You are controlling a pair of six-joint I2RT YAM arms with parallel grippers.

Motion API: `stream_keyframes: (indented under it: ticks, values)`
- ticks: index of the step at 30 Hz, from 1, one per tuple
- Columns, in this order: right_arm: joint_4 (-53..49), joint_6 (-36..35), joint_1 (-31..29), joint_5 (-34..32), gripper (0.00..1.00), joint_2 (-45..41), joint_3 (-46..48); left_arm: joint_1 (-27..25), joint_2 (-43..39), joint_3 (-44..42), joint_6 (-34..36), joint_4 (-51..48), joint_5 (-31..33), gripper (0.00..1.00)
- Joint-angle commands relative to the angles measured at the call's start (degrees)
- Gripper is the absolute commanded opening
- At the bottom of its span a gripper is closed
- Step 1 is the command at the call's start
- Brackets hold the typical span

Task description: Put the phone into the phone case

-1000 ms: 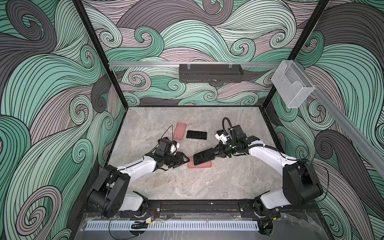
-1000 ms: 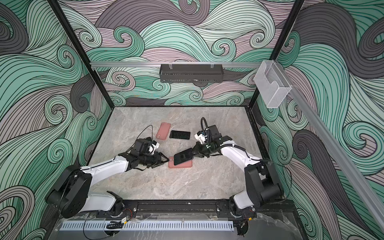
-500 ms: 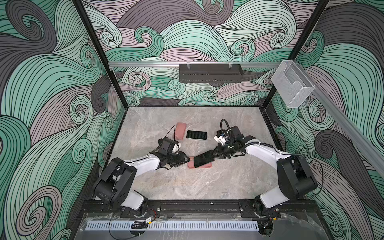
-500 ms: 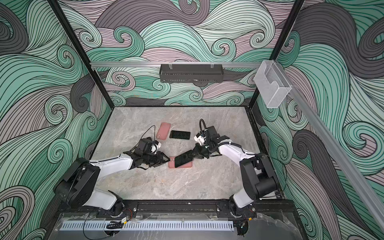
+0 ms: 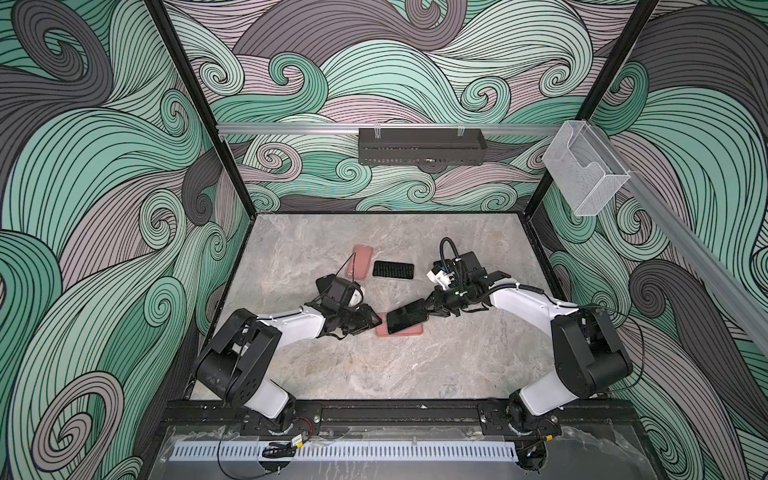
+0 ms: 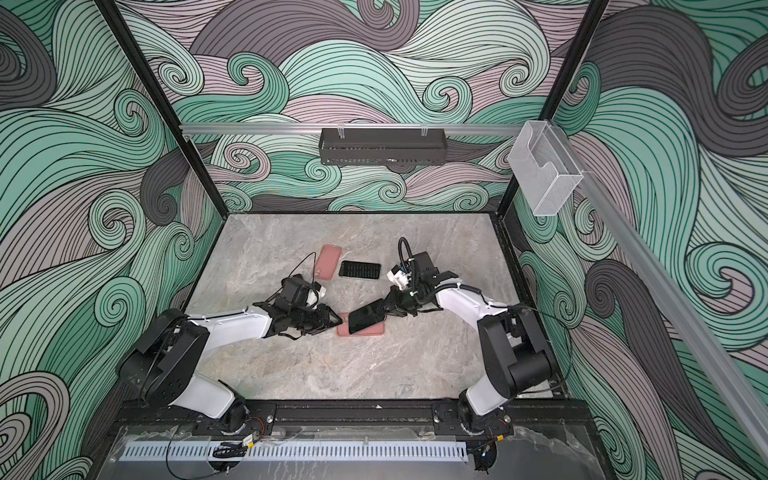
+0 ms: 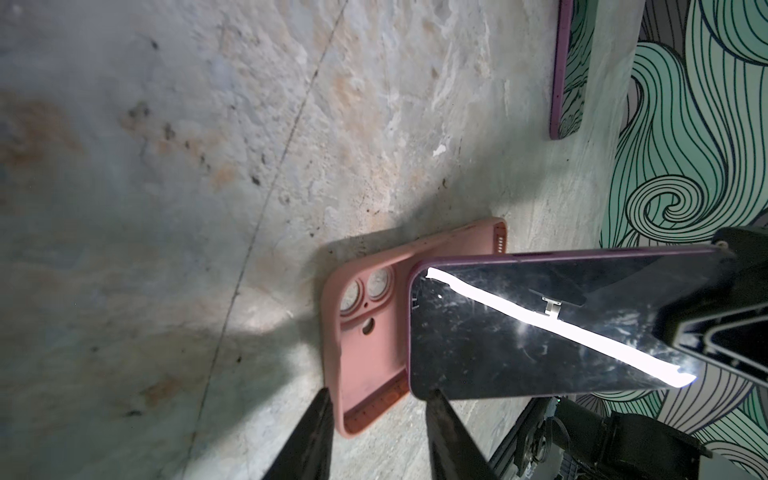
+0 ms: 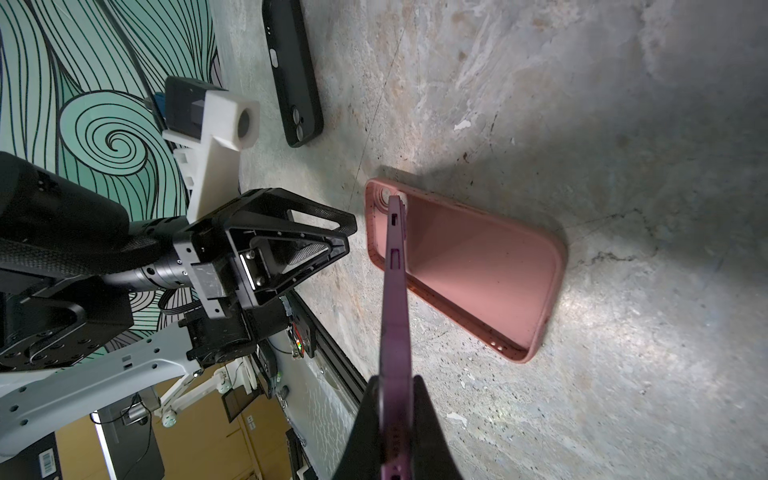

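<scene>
1. Jaws first: the right gripper [image 8: 395,388] is clamping tight on one short end of the phone [image 5: 406,321], carrying it at a tilt just below the middle of both top views.
2. The left gripper [image 7: 378,399] is showing its jaws partly apart, straddling a corner of the phone case [image 7: 374,332] at the camera-cutout end. Whether the fingers [image 7: 311,436] are touching it, I cannot tell.
3. The phone case is lying flat, open side up, on the table [image 5: 374,374] directly under the phone, its long axis running left to right across the top views.
4. The phone's long axis is lining up nearly with the case's, slanting upward to the right, and its free end is dipping to the cutout end on the left.
5. My read: the right gripper is doing the seating, so lowering that raised right end into the rim is what counts, with the left gripper bracing.
</scene>
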State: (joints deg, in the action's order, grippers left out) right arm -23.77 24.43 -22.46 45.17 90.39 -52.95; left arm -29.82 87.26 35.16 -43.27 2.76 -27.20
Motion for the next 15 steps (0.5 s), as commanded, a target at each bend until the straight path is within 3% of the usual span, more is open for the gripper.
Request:
stream_keyframes:
  ticks: [1,15]
  values:
    - [1.23,-0.5,0.48,2.1,0.0,0.98,-0.71,-0.5,1.45,1.33,-0.39,0.7,1.36,0.39]
    - [2.0,-0.52,0.98,2.03,0.0,2.96,0.52,-1.14,3.18,1.53,-1.1,2.13,1.58,0.35]
